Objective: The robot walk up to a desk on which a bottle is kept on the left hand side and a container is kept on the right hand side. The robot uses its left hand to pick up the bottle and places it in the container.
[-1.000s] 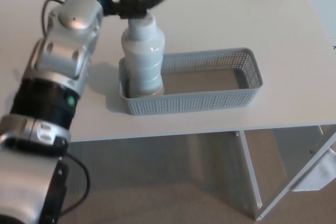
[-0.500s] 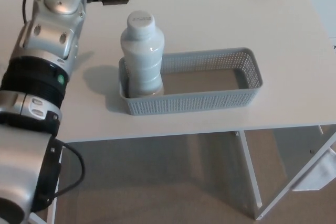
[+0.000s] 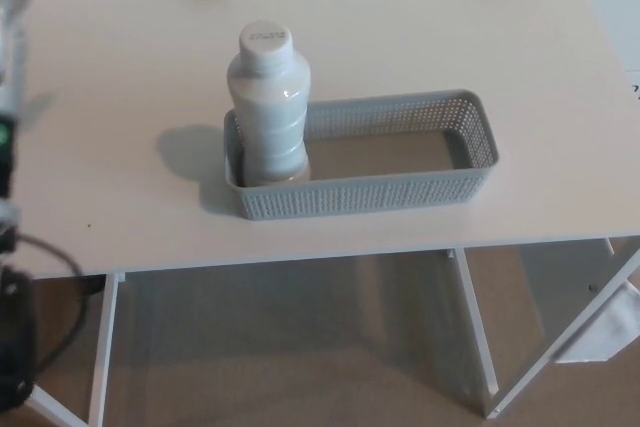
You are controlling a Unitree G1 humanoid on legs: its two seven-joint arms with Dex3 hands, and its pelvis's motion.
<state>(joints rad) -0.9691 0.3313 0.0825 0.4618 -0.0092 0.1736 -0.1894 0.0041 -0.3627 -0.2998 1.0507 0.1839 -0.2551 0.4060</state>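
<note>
A: What shows along the left edge of the frame?
B: Only a sliver of the robot's arm (image 3: 8, 97), blurred, with a dark cable lower down. Neither hand is in the picture, so how far open either one is cannot be told.

A: And moving toward the centre?
B: A white bottle (image 3: 267, 105) with a white cap stands upright at the left end of a grey perforated container (image 3: 400, 192). Its base sits inside the container, close against the left wall.

A: Further right?
B: The rest of the container is bare inside. It lies lengthwise on the pale bench (image 3: 450, 37), near the front edge. Below, the bench's white legs and brown floor show.
</note>
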